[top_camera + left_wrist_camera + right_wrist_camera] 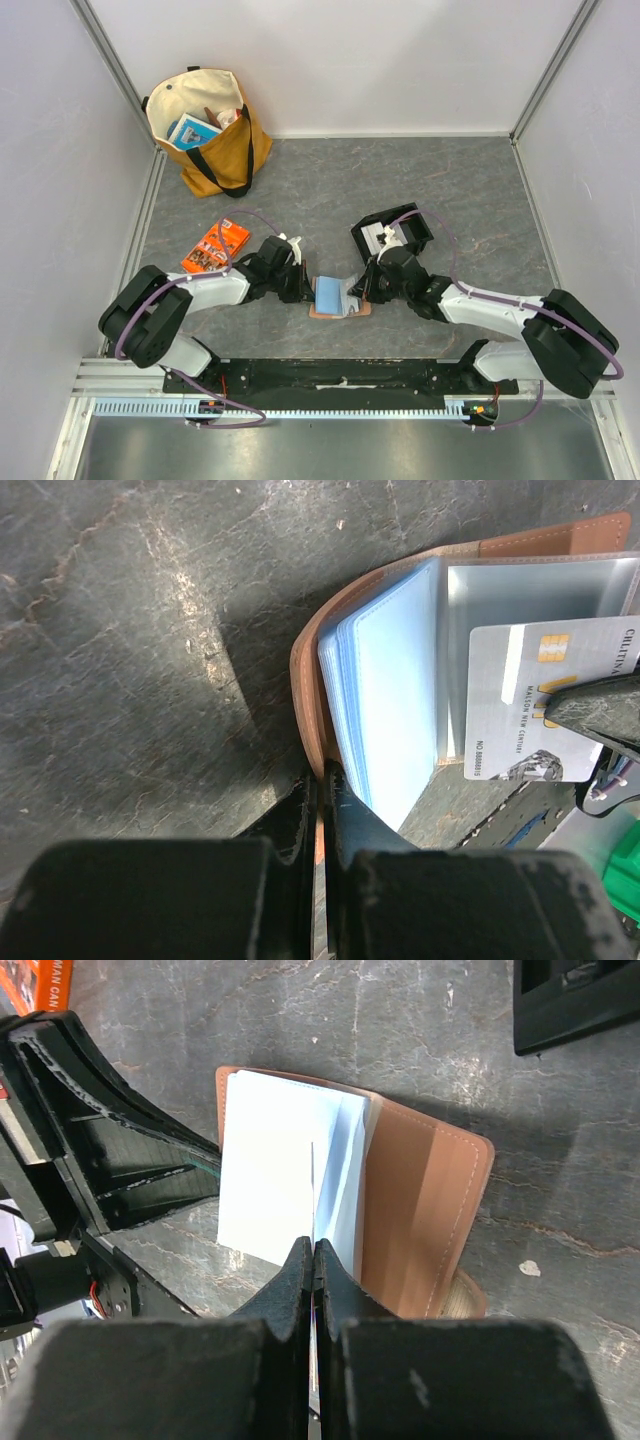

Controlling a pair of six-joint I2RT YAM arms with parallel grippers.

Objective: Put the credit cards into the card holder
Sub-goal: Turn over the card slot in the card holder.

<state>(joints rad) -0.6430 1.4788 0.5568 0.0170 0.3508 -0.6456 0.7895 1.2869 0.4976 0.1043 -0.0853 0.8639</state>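
The card holder [335, 297], a tan-brown wallet, lies open between the arms with its light-blue slotted sleeves [385, 705] fanned up. My left gripper [322, 780] is shut on the wallet's brown cover edge [305, 695] and shows in the top view [305, 287] at the wallet's left side. My right gripper [313, 1247] is shut on one pale grey credit card [535, 695]. That card is seen edge-on [312, 1185] against the sleeves, with the brown cover [420, 1210] to its right. In the top view the right gripper [365, 290] is at the wallet's right side.
A black two-compartment tray [392, 233] with white items inside stands just behind the right gripper and shows in the right wrist view [575, 995]. An orange printed packet [215, 247] lies just behind the left arm. A yellow tote bag [210, 130] stands at the back left.
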